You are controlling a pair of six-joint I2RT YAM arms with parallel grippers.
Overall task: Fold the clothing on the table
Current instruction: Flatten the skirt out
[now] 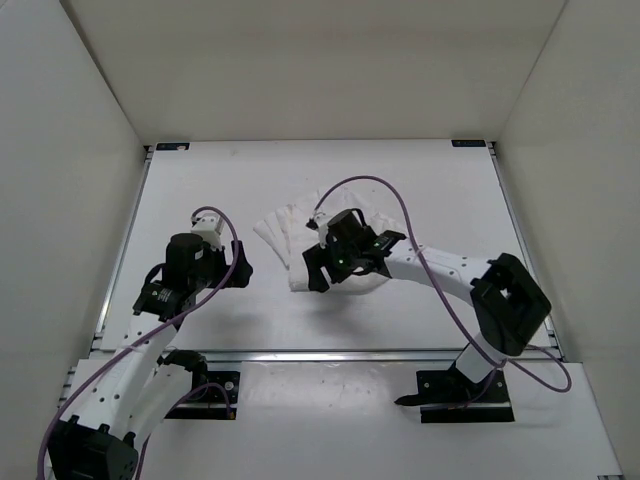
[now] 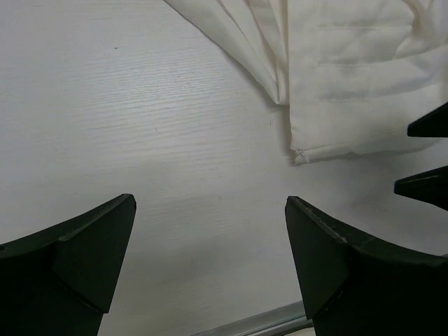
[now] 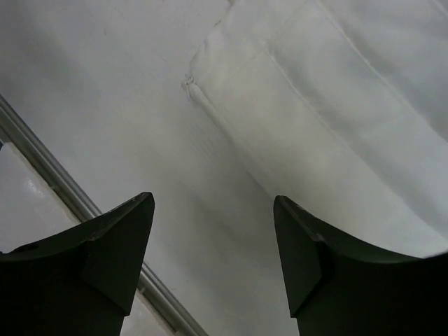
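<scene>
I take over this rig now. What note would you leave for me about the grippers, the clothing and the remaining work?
Left gripper: open, empty, over bare table left of the clothing.
Right gripper: open, empty, above the clothing's near left corner.
Done: some layers overlap, no neat fold.
To do: grasp an edge, finish folding.

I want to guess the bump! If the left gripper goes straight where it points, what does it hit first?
Probably the bare table, just short of the clothing corner. The left gripper is open and aims down at the tabletop, though depth is hard to judge.
</scene>
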